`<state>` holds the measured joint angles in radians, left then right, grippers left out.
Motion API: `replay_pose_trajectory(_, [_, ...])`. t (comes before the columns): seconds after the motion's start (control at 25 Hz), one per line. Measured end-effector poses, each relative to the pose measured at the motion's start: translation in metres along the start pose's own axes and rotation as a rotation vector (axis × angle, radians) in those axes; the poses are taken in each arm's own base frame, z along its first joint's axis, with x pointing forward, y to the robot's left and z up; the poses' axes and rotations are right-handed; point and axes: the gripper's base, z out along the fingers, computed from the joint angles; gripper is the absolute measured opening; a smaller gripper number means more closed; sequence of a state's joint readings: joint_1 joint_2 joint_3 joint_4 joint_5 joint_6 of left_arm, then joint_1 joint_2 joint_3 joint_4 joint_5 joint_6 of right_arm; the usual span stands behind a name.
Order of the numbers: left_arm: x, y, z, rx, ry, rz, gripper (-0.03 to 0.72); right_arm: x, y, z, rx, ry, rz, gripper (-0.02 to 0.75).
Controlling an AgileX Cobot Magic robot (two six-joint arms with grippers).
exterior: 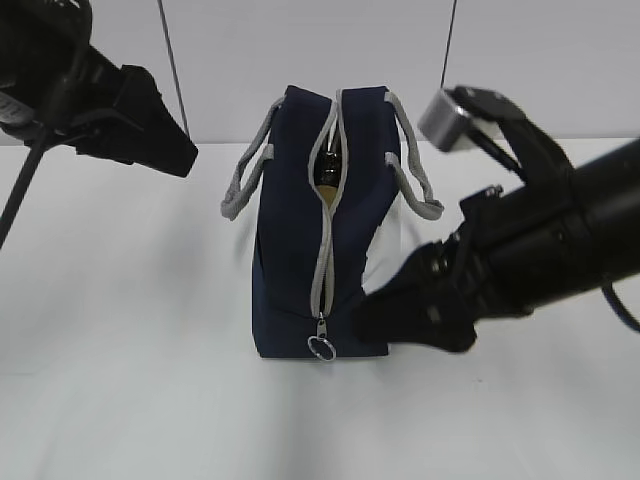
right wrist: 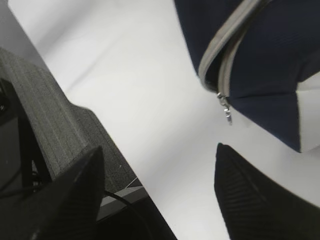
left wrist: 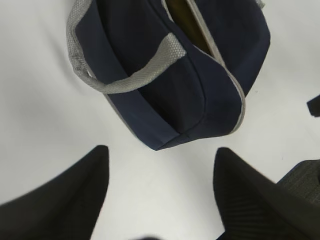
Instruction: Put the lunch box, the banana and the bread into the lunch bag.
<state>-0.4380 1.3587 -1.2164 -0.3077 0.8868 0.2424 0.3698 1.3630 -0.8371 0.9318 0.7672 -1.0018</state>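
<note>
A: Nearest the camera, what is there?

B: The small metal ring pull of the grey zipper, hanging at the near end of the large navy-blue fabric lunch bag with grey handles. The bag stands upright in the middle of the white table, its zipper open right down to the near end and parted wider further back.

A: Anything inside?

B: A dark yellowish-brown patch shows through the gap; which item it is, I cannot tell.

A: The right gripper?

B: Low on the right, just beside the bag's near end by the white side panel. Its black fingers stand wide apart with only bare table between them.

A: And the left gripper?

B: Raised at the far left, apart from the bag. Its jaws are spread, holding nothing; the bag's end and one grey handle lie beyond them.
</note>
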Motion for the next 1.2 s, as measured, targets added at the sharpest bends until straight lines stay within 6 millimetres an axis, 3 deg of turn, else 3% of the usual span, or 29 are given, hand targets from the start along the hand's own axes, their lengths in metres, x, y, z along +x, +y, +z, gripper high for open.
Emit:
replay_pose_trajectory(0.28, [0.002, 0.000, -0.001, -0.001, -0.001, -0.001, 0.448, 0.044, 0.005, 0.019, -0.083, -0.041, -0.290, 0.507])
replay_pose_trajectory(0.72, [0.002, 0.000, -0.001, -0.002, -0.005, 0.000, 0.430, 0.041, -0.007, 0.037, -0.070, -0.111, -0.156, 0.507])
replay_pose_trajectory(0.92, [0.001, 0.000, -0.001, -0.002, -0.008, 0.002, 0.416, 0.051, -0.021, 0.059, -0.063, -0.065, -0.229, 0.505])
replay_pose_trajectory(1.2, [0.001, 0.000, -0.001, -0.004, -0.012, 0.003, 0.414, 0.065, -0.040, 0.091, -0.069, -0.040, -0.279, 0.407])
